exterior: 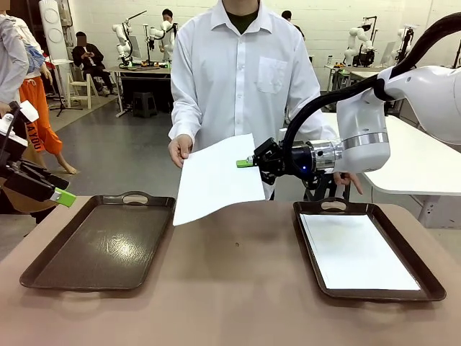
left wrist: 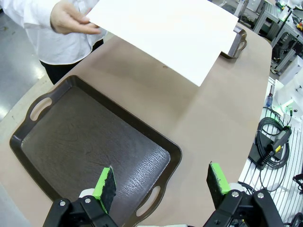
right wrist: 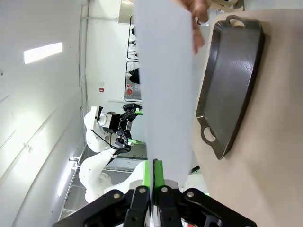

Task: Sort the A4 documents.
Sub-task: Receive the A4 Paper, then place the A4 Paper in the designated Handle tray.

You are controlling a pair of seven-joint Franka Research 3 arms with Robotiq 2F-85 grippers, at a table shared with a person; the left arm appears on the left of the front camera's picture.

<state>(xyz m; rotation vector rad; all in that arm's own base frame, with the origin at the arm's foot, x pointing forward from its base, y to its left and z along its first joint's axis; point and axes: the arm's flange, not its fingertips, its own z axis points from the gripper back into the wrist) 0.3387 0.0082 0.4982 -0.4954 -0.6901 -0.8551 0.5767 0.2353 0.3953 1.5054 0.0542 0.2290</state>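
A person across the table holds out a blank white A4 sheet (exterior: 216,176) by its left edge, above the table between the two trays. My right gripper (exterior: 245,163) is shut on the sheet's right edge; in the right wrist view its green pads (right wrist: 157,171) pinch the paper (right wrist: 168,85) edge-on. A second A4 sheet (exterior: 354,252) lies flat in the right tray (exterior: 310,238). My left gripper (exterior: 63,196) hovers open at the far left, above the near end of the empty left tray (left wrist: 94,137), with nothing between its fingers (left wrist: 105,183). The held sheet (left wrist: 165,33) shows beyond it.
Both dark brown handled trays (exterior: 101,245) rest on a brown table with bare surface (exterior: 238,288) between them. The person's hand (exterior: 180,150) is at the sheet's left edge. A white table (exterior: 425,166) stands at the right, and cables (left wrist: 270,146) lie on a white surface beside the table.
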